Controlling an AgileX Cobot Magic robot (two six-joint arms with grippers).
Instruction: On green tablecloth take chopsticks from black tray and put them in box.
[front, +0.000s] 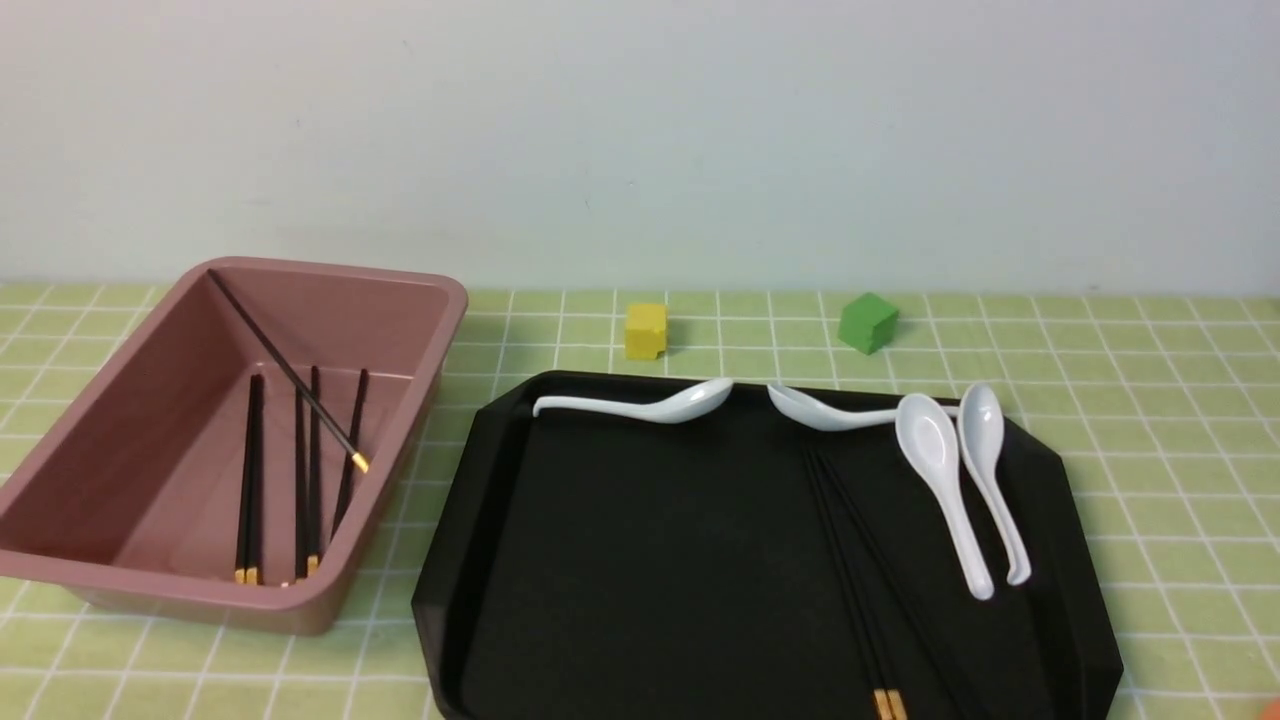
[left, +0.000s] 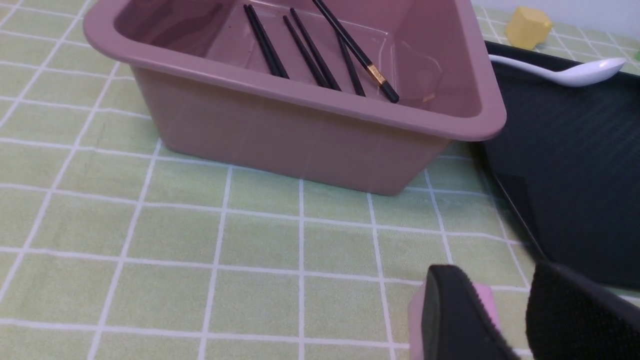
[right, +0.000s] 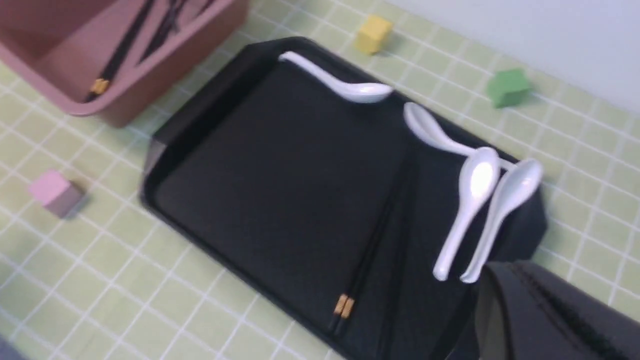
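The green tablecloth (front: 1150, 400) carries the pinkish-brown box (front: 330, 275) at left and the black tray (front: 650, 560) beside it. Several black chopsticks (front: 305, 470) lie inside the box, one leaning against a far corner. A pair of chopsticks (front: 860, 580) rests on the tray's right half, gold bands toward me. In the left wrist view my left gripper (left: 505, 292) hovers open over the cloth, near the box (left: 300, 140), nothing between its fingers. My right gripper (right: 520, 274) is shut and empty high above the tray's right side. Neither arm shows in the front view.
Several white spoons (front: 940, 470) lie along the tray's far edge and right side. A yellow cube (front: 646, 330) and a green cube (front: 868, 322) stand behind the tray by the wall. A pink cube (left: 487, 302) sits on the cloth just behind my left fingers.
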